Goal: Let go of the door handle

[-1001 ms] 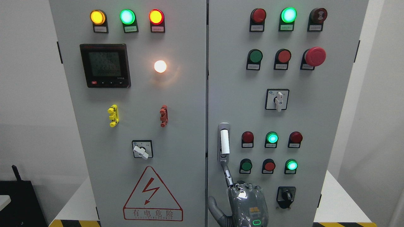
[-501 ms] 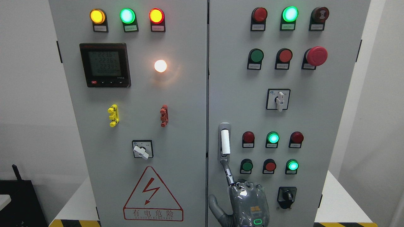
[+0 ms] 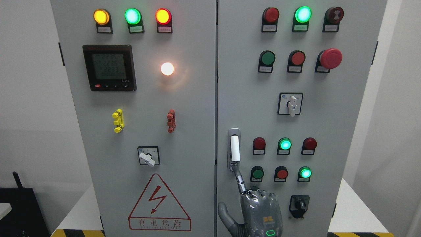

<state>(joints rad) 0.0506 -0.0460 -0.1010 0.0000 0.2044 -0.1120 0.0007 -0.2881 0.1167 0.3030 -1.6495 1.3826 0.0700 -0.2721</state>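
- The door handle (image 3: 234, 149), white and upright, sits at the left edge of the cabinet's right door (image 3: 296, 125).
- The right robot hand (image 3: 260, 210) rises from the bottom edge just below the handle.
- One extended finger (image 3: 239, 177) touches the handle's lower end; the thumb is spread aside, and the hand grasps nothing.

hand (image 3: 260, 210) cut off at bottom edge, its arm unseen, small button labels (image 3: 300, 27) unreadable
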